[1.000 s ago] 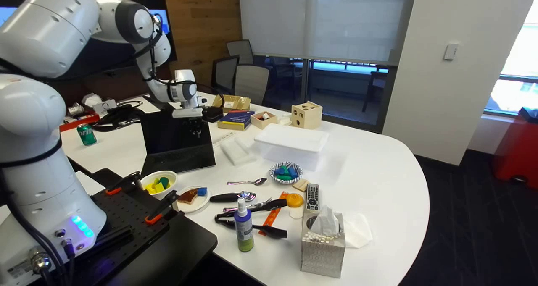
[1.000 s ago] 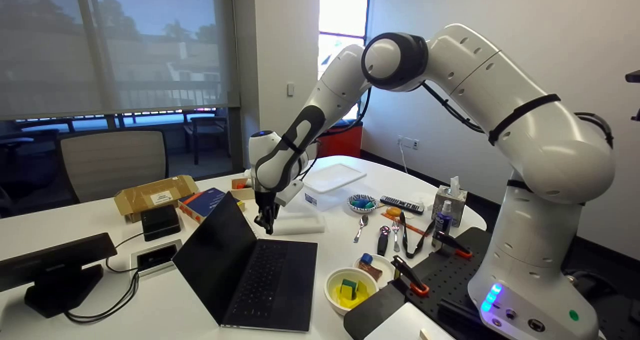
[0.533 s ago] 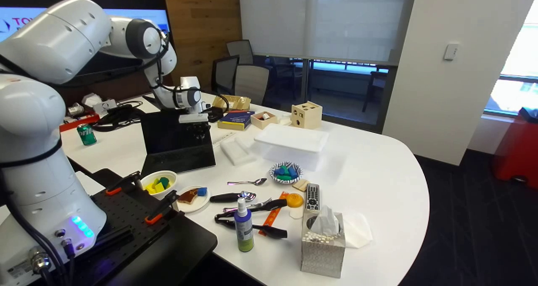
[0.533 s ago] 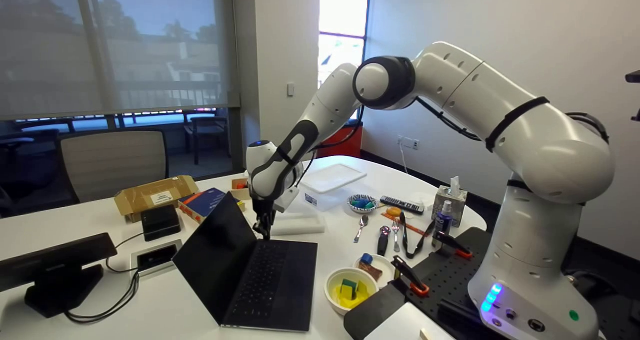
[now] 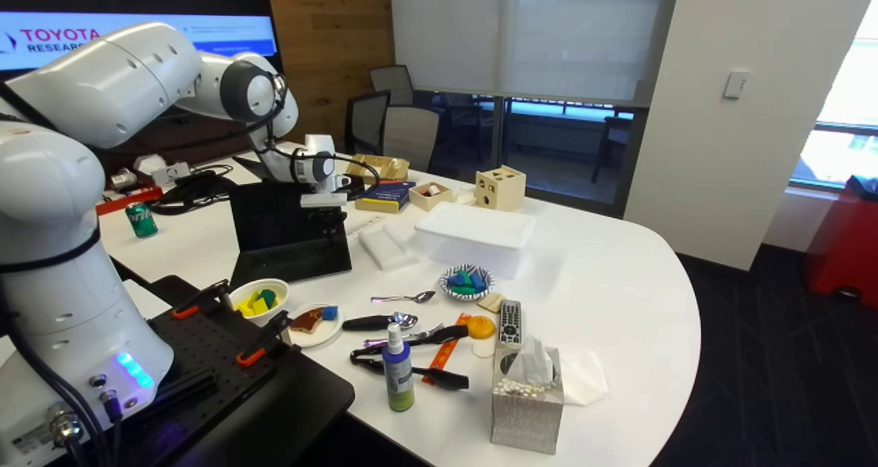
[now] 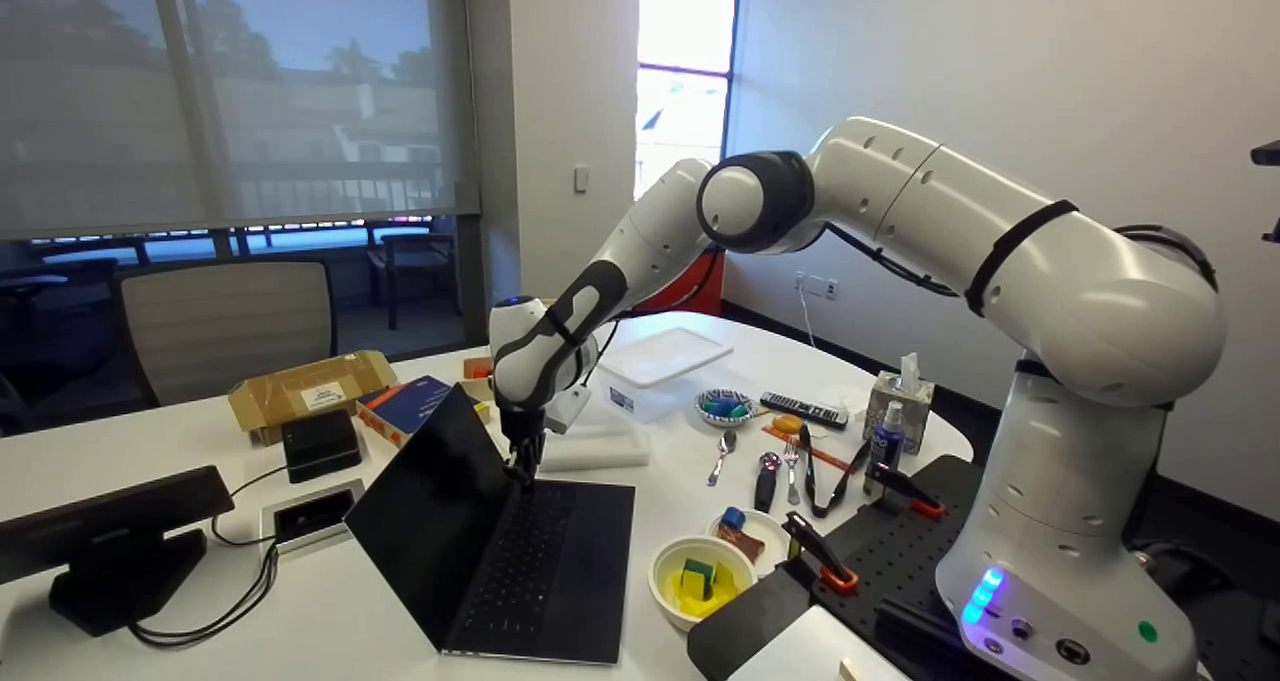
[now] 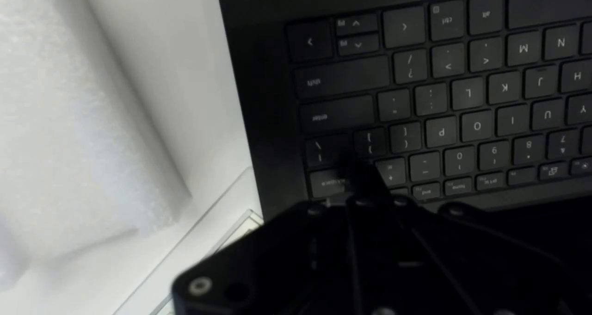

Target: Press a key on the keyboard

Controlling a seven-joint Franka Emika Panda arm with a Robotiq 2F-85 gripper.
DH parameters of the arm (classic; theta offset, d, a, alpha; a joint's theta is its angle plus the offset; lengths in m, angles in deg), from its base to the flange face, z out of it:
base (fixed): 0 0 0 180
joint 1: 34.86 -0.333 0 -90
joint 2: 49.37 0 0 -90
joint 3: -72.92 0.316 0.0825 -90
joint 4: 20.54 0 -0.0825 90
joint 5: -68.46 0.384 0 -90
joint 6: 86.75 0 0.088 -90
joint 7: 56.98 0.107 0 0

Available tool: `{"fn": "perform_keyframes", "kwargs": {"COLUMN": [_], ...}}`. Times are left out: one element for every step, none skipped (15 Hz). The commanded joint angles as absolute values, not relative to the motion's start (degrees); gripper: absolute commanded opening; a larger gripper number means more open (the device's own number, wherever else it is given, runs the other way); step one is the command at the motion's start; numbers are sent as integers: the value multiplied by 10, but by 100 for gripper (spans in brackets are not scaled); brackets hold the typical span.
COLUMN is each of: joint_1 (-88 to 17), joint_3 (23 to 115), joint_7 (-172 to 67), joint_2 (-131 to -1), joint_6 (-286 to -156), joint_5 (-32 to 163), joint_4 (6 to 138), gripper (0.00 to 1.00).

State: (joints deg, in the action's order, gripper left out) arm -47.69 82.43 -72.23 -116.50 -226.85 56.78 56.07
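Wrist view alone shows claw (image 7: 357,169) partly covering backspace key (image 7: 324,184); contact unclear.

In an exterior view, the gripper (image 5: 330,230) hangs low by the open laptop's screen (image 5: 269,220), right side; green can (image 5: 141,220) left, tissue box (image 5: 527,412) near!

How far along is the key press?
Done: the laptop stands open and the pincer is shut. In hand: the aim; in the wrist view it partly covers the backspace key on the keyboard; contact can't be told. Left, probably: pressing, then lifting off; no visible key looks depressed.
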Motion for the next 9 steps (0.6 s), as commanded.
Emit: {"fn": "perform_keyframes", "kwargs": {"joint_1": [-468,-467,-467,-469,-469,-471,-472,-472,-474], "joint_3": [839,839,840,839,840,840,840,841,841], "joint_7": [-758,-763,-765,-764,-769,-772,-771,-772,-771], "joint_2": [-1206,-1218,-1228,-1231,-1239,-1243,-1247,-1250,-1250], "joint_6": [-2228,-2222,-2214,-2200,-2192,-2181,-2172,-2163,-2154], "joint_5": [584,586,589,591,594,597,598,599,599], "joint_4": [496,482,470,459,447,437,428,420,413], "gripper": [0,0,0,0,0,0,0,0,0]}}
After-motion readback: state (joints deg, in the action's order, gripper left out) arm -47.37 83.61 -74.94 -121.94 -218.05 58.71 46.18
